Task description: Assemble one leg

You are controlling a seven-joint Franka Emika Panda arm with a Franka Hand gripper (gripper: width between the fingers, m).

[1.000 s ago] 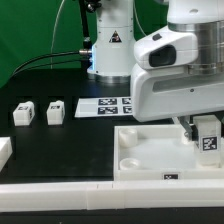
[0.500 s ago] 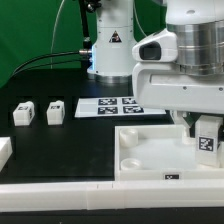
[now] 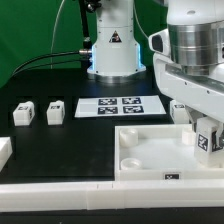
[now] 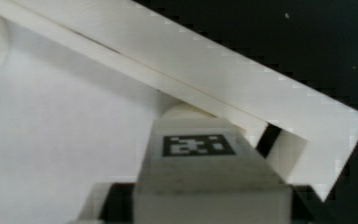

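My gripper (image 3: 203, 125) is shut on a leg (image 3: 208, 140), a small white post with a black-and-white tag. It holds the leg upright in the near right corner of the white square tray (image 3: 140, 172) at the exterior view's right. In the wrist view the leg (image 4: 197, 150) fills the space between my dark fingers (image 4: 115, 200), close beside the tray's wall (image 4: 211, 70). Whether the leg's base touches the tray is hidden. Two more legs (image 3: 22, 113) (image 3: 55, 112) stand on the black table at the exterior view's left.
The marker board (image 3: 120, 106) lies behind the tray, in front of the arm's base (image 3: 112, 55). A white block (image 3: 4, 150) sits at the left edge. A long white bar (image 3: 60, 192) runs along the table's front.
My wrist has turned, with the leg still in its grip.
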